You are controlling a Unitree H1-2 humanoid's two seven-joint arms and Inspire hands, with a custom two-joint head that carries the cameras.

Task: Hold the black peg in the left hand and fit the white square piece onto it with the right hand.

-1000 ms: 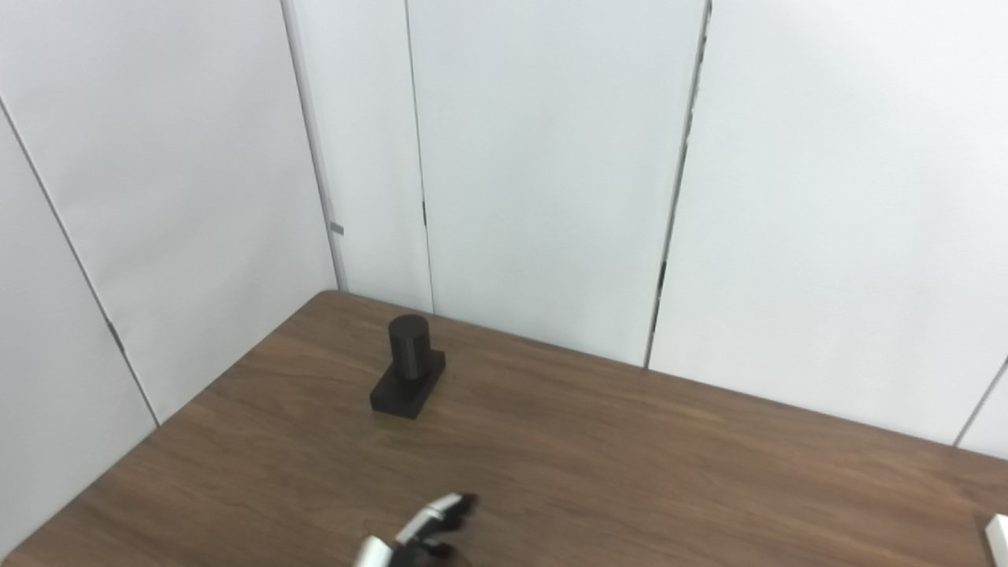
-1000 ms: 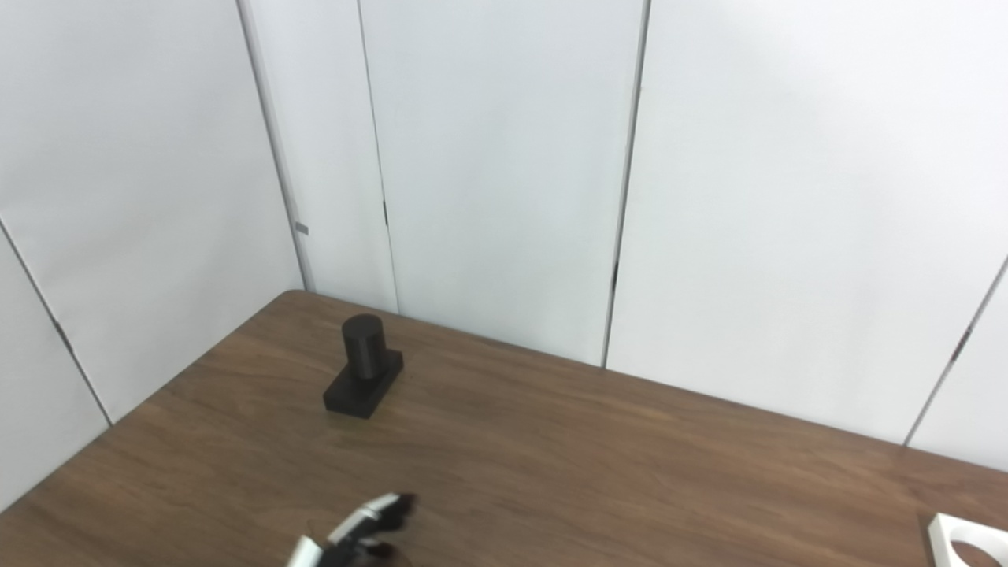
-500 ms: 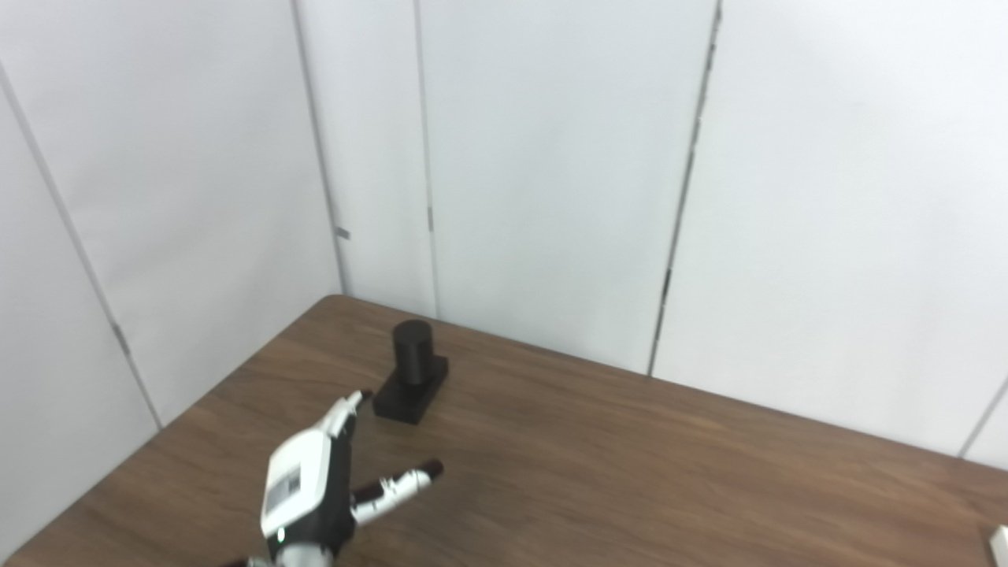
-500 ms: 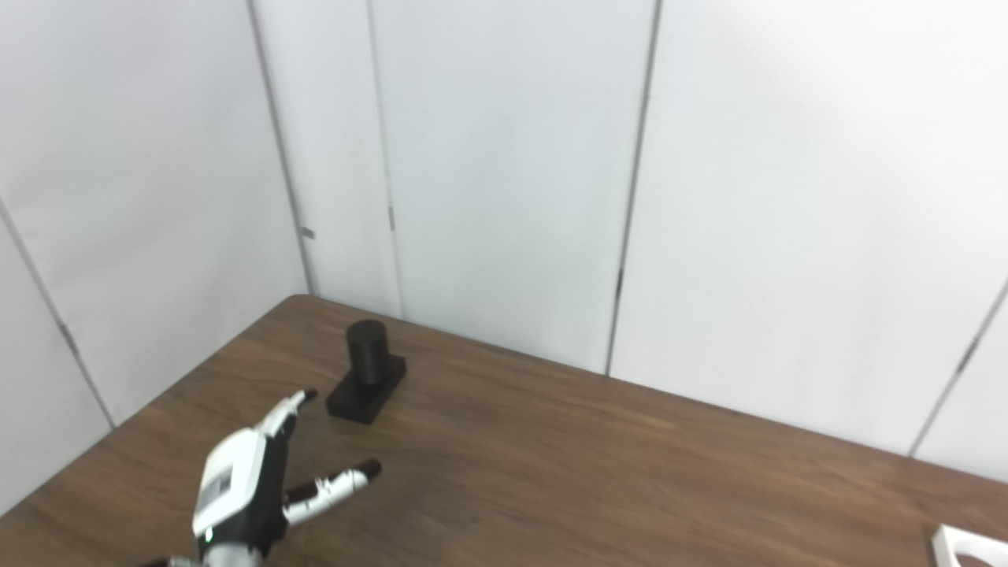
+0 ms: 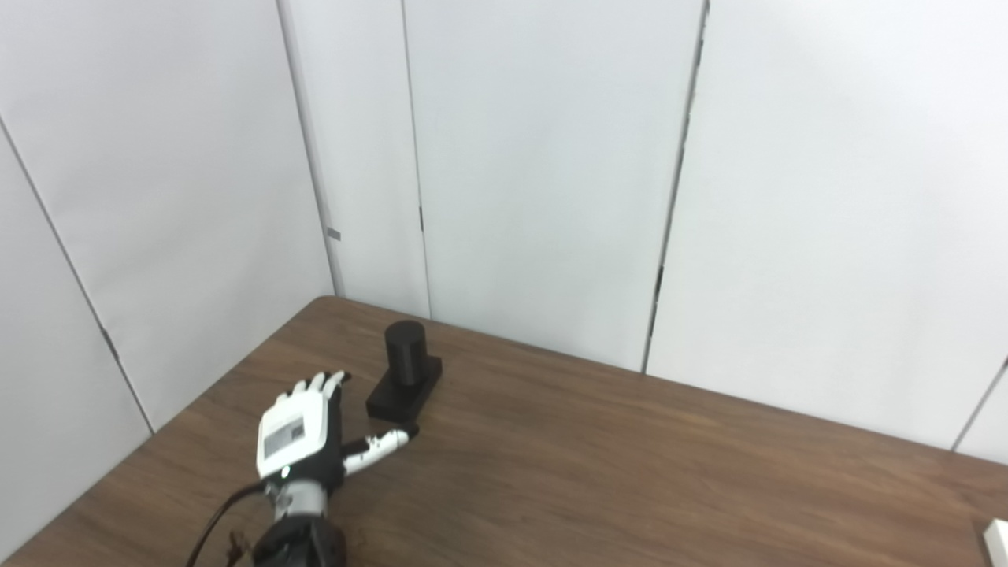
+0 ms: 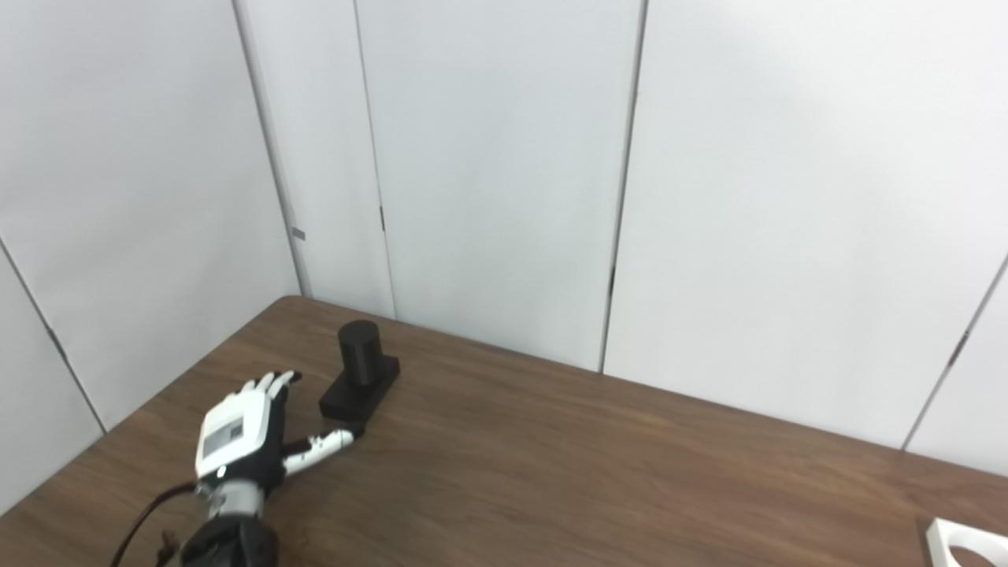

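Left hand (image 5: 303, 433) spread and empty, fingers (image 5: 319, 383) apart, thumb out, just short of the black peg (image 5: 405, 354). Peg stands upright on its block base near the counter's (image 5: 630, 472) far left corner. White square piece (image 6: 965, 543) lies at the near right edge, well apart. Right hand not in view. Step: grasp peg. Advise closing on the block base, leaving the cylinder clear for fitting; approach low, since a knock could tip or slide it.

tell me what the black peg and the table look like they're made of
Black peg: probably plastic, matte, since it is evenly black with no shine. Table: wood or wood-look laminate, smooth, with brown grain streaks; the pictures cannot settle which.
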